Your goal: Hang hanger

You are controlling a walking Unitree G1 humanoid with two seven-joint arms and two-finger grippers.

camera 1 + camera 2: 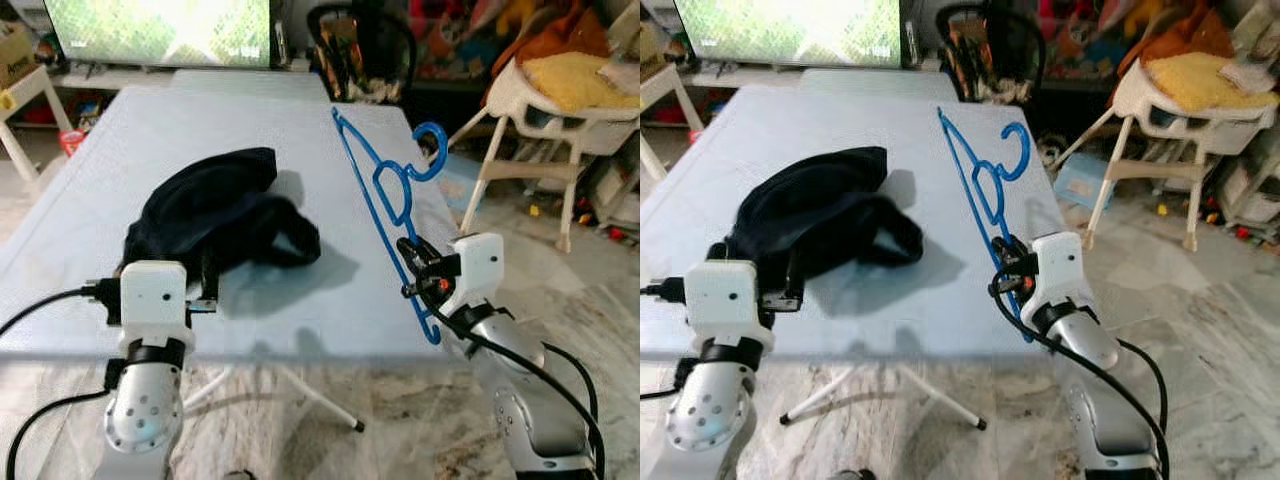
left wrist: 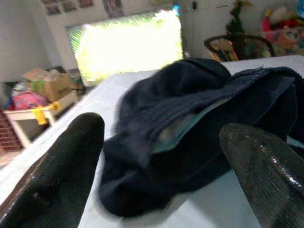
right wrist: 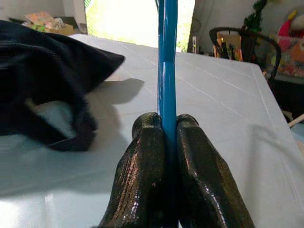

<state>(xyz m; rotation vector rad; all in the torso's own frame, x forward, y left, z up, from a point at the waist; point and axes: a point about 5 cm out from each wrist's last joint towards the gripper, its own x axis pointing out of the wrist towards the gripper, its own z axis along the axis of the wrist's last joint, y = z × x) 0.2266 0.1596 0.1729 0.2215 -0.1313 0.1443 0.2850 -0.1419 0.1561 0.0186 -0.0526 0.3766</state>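
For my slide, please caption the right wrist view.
Right hand shut on thin blue plastic hanger beside dark crumpled garment.

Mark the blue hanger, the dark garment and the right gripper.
blue hanger (image 1: 372, 190): left eye view, on its long straight bar.
dark garment (image 1: 205, 210): left eye view, middle of the crumpled heap.
right gripper (image 3: 164, 130): right wrist view, between fingertips clamping the hanger.

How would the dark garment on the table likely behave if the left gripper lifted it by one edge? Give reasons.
The dark garment lies crumpled in soft folds, so it would probably droop limply. It looks thin and likely light. The open left gripper might lift one layer only.
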